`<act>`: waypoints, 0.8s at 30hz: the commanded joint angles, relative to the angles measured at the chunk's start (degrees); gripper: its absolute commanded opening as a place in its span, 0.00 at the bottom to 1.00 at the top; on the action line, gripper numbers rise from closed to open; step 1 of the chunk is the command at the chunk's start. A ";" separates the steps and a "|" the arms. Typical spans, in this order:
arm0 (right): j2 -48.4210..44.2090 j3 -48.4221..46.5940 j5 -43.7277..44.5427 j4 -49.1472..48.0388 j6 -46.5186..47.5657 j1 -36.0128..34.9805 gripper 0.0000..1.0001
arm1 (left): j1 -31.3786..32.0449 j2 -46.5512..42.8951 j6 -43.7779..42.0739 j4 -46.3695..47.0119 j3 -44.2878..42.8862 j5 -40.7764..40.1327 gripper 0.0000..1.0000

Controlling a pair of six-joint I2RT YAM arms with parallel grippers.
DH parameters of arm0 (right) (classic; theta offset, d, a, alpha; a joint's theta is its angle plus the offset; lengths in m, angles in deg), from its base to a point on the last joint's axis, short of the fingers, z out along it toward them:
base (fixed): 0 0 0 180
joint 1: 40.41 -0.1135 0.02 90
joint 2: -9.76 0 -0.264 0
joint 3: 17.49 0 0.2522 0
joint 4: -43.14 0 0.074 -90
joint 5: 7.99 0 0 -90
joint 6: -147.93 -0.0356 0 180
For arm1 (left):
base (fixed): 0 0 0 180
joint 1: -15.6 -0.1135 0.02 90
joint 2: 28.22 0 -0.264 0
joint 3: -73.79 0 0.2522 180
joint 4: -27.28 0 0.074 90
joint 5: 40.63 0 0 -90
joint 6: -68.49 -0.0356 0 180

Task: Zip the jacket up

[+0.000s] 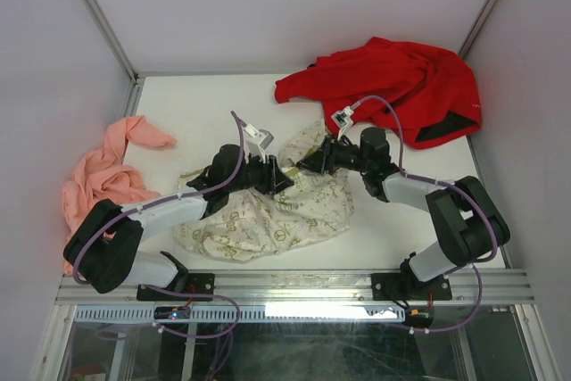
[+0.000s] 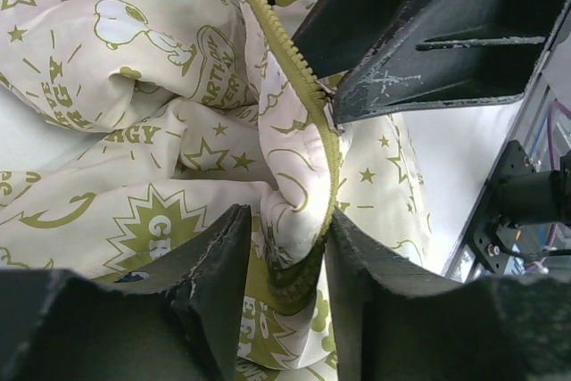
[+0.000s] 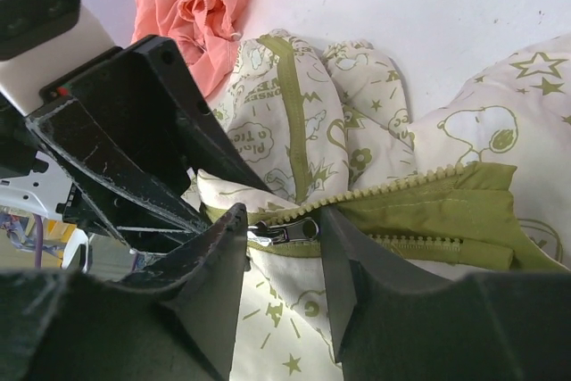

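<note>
The jacket [image 1: 268, 220] lies mid-way across the desk [image 1: 196, 104]. The right claw [image 3: 284, 216] sits narrow around the zipper pull [image 3: 285, 231] and the left claw [image 2: 287, 220] around a fabric fold. Neither grip is closed. The fold needs tension against a straight pull.

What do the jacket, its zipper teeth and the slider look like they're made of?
Jacket: soft matte woven fabric, probably cotton or polyester; it wrinkles and puffs.
Zipper teeth: likely moulded plastic; olive, matte and chunky.
Slider: seems metal; silvery with a glint.
</note>
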 commanded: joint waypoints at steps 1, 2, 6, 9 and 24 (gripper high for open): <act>-3.51 0.56 -0.47 -1.30 1.19 0.09 0.40 | -0.23 -0.54 2.39 1.86 -2.84 0.17 0.42; -3.80 0.68 -0.36 -1.27 1.17 0.06 0.39 | -0.29 0.00 2.61 1.86 -3.27 0.46 0.43; -4.16 1.14 -0.29 -1.53 0.84 0.03 0.36 | -0.89 1.78 3.63 1.88 -4.51 2.01 0.44; -4.58 1.56 0.62 -1.23 0.90 0.09 0.33 | -1.56 1.48 5.03 2.38 -4.51 4.40 0.44; -5.51 1.90 -0.90 -1.86 -0.07 -0.48 0.17 | -1.66 2.37 6.02 1.34 -6.49 6.23 0.24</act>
